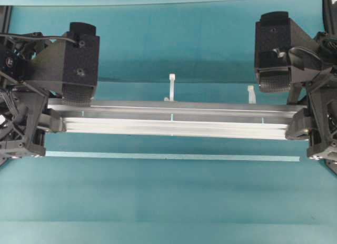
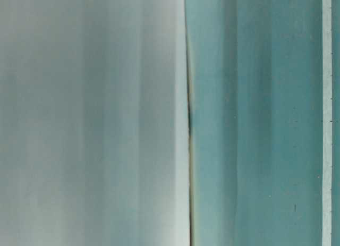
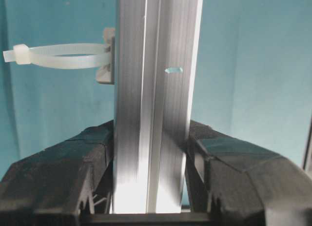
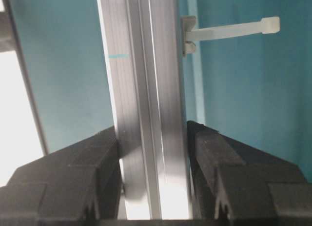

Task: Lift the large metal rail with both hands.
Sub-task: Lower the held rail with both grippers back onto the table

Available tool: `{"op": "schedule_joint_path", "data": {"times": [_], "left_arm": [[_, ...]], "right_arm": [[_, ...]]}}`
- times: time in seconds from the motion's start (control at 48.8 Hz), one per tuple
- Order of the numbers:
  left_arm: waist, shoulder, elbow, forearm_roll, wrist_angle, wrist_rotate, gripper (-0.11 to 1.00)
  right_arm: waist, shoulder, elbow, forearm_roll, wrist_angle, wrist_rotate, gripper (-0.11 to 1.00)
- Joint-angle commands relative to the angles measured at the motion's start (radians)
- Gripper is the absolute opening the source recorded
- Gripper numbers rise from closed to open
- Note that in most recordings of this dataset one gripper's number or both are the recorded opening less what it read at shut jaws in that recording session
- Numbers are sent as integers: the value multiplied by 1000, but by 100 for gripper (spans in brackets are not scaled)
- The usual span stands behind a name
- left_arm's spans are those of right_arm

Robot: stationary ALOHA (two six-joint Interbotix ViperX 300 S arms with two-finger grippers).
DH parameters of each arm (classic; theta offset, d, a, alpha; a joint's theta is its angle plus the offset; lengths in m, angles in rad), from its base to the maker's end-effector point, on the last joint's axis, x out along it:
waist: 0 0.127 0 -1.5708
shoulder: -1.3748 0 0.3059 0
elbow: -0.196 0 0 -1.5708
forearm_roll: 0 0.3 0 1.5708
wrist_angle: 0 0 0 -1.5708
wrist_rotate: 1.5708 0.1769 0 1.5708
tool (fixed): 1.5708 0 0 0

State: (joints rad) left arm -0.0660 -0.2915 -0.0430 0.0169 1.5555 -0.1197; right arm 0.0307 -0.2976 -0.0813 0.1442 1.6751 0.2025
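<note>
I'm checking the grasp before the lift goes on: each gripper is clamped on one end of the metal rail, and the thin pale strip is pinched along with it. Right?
Not quite. Both grippers, left and right, are shut on the ends of the metal rail, but the thin pale strip is not pinched; the overhead view shows it lying apart on the teal surface.

A teal worktop (image 1: 168, 202) carries the scene, its surface smooth with faint lengthwise bands. A thin pale flat strip (image 1: 174, 156) lies directly on it, running side to side, parallel to the near edge and about midway across the worktop.
</note>
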Motion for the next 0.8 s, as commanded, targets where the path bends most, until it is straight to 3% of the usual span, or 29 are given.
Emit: {"op": "schedule_joint_path", "data": {"times": [0.0,0.164,0.328,0.553,0.779], "left_arm": [[5,-8,-31,5,-8,-15,36],[5,2,-2,5,-12,-15,36],[6,-5,107,5,-51,-17,36],[28,-44,330,5,-247,-15,36],[54,-51,526,5,-463,-5,36]], "right_arm": [[0,-5,-25,3,-12,18,39],[5,-6,21,0,-17,9,39],[5,-6,172,-8,-52,-9,39],[-2,-32,365,-21,-281,-72,39],[-21,-46,575,-133,-436,-94,39]]}}
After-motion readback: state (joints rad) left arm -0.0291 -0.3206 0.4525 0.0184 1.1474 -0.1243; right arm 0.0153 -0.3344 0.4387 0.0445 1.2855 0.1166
